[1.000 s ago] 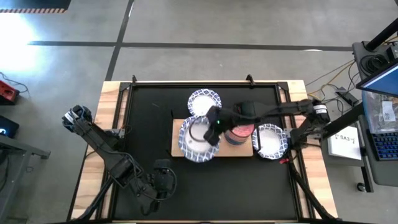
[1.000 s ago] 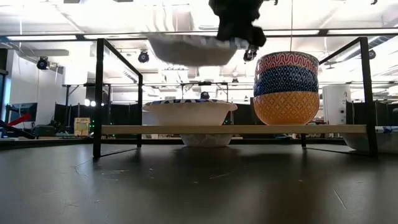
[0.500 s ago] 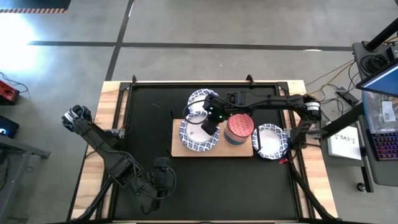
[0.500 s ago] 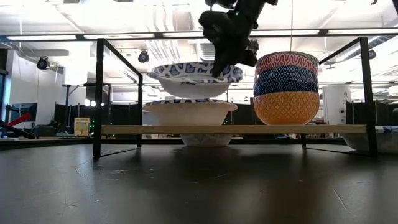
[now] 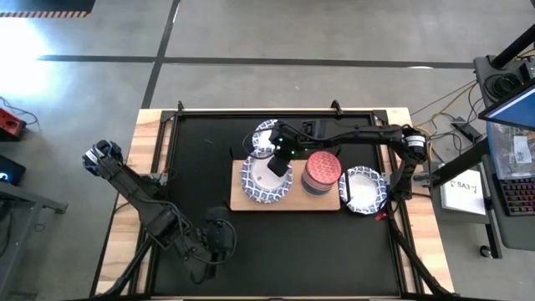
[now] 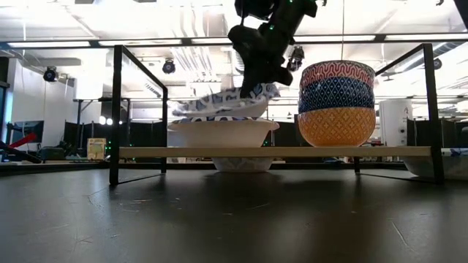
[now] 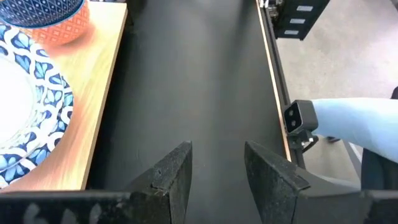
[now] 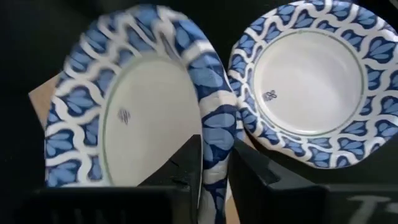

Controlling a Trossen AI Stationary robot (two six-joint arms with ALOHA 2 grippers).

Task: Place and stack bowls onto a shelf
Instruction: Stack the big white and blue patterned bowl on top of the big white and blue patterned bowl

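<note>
Lowered right claw (image 6: 257,86) clamping tilted bowl (image 6: 223,105)

The floor (image 5: 251,33) around the table is grey concrete, crossed by dark lines. A black tabletop (image 5: 201,192) sits on a light wooden frame. At the right stands a desk with a laptop (image 5: 510,109) and cables (a white sheet lies below it). From table height, the room behind shows a white ceiling with bright strip lights (image 6: 88,44) and dark racks, perhaps equipment stands.
</note>
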